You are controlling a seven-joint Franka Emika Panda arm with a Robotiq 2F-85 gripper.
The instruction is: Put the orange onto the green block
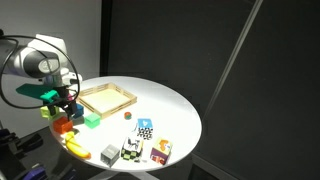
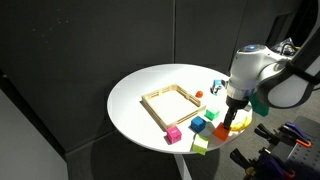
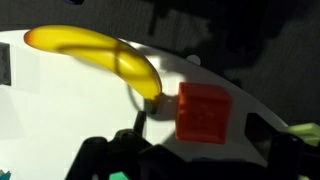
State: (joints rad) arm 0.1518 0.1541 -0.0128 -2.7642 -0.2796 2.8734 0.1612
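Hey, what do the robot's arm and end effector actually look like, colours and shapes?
The arm is glossy white, built from rounded, bulbous segments with darker grey bands at the joints. The end effector is black and blocky. In the wrist view its fingers show only as dark silhouettes. No markings are legible.

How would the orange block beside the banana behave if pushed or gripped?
Its flat faces and sharp edges suggest the orange block would slide rather than roll. It looks solid, so it probably keeps its shape in the gripper. Pushed, it might bump the curved banana close by.
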